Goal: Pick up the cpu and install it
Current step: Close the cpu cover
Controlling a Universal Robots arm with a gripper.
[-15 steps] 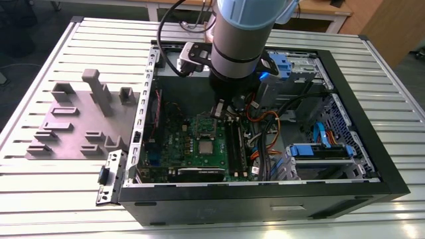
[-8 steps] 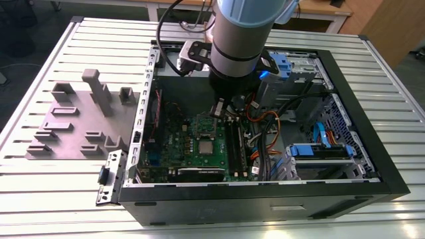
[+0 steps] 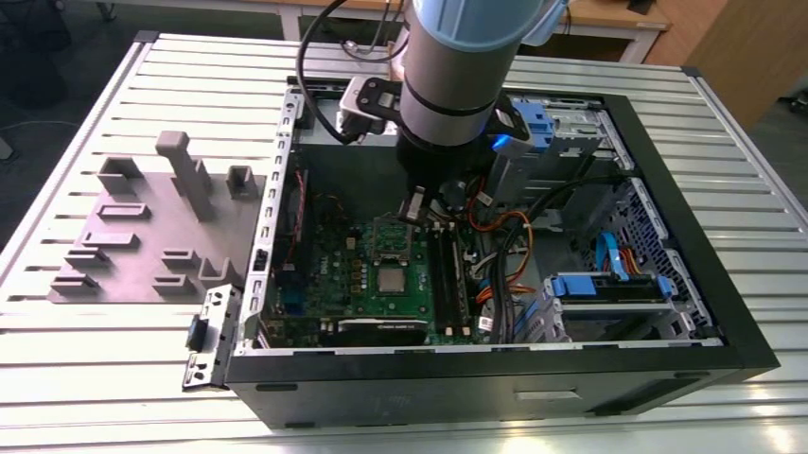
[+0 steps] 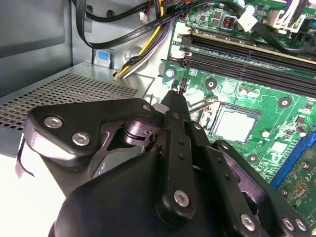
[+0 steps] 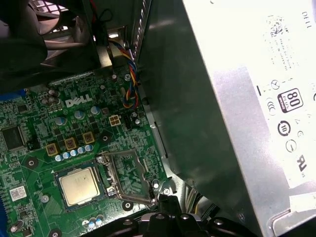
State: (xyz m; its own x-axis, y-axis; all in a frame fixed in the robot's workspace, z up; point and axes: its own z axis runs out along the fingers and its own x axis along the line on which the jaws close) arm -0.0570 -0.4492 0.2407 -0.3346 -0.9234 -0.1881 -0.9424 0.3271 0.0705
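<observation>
cpu [image 3: 395,280] sits flat in its socket on the green motherboard [image 3: 335,270] inside the open PC case [image 3: 707,284] on the tabletop [image 3: 114,378]; gripper [image 4: 178,90] hangs just beside the socket's open metal frame [image 5: 126,173], fingers pinched together, holding nothing
</observation>
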